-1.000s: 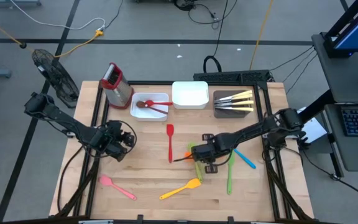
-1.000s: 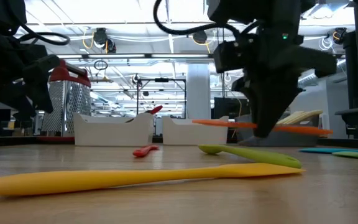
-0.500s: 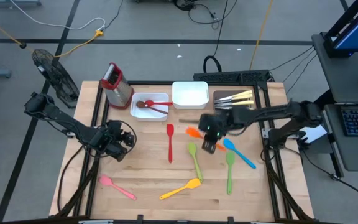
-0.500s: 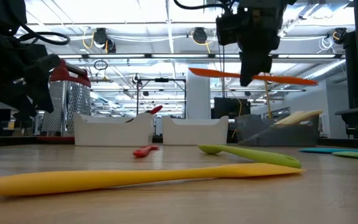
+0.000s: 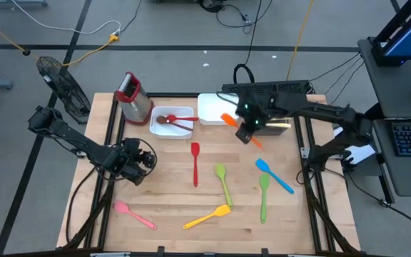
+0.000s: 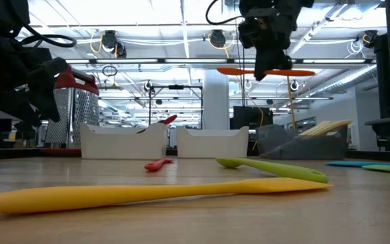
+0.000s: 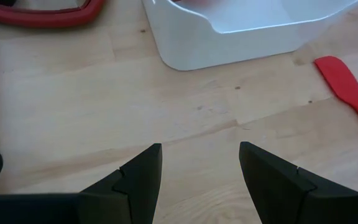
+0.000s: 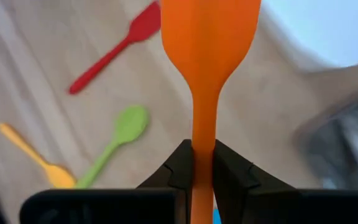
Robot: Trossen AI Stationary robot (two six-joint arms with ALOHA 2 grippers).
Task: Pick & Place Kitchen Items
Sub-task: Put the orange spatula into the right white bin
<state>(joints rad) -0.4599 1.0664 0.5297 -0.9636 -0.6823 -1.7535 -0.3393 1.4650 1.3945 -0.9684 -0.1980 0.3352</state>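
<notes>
The right gripper (image 5: 244, 130) hangs high over the far side of the worktop (image 5: 170, 207), its jaws clamped on the handle of an orange spatula (image 5: 229, 120). The blade sticks out level toward the empty white tray (image 5: 217, 109), just beside the dark tray (image 5: 262, 128) with the pale-handled knives (image 5: 273, 114). I'd guess it is held level and high so it clears the tray walls before being let go into one of them.

The left gripper (image 5: 143, 160) waits low near the worktop's left edge, jaws wide and holding nothing.

Another white tray (image 5: 168, 129) already has a brown spoon (image 5: 164, 120) and a red utensil (image 5: 180, 123) in it. Loose on the worktop lie a red spatula (image 5: 195, 161), two green spoons (image 5: 223, 183), a blue one (image 5: 273, 173), a yellow spatula (image 5: 209, 215) and a pink one (image 5: 134, 214), all waiting their turn.
</notes>
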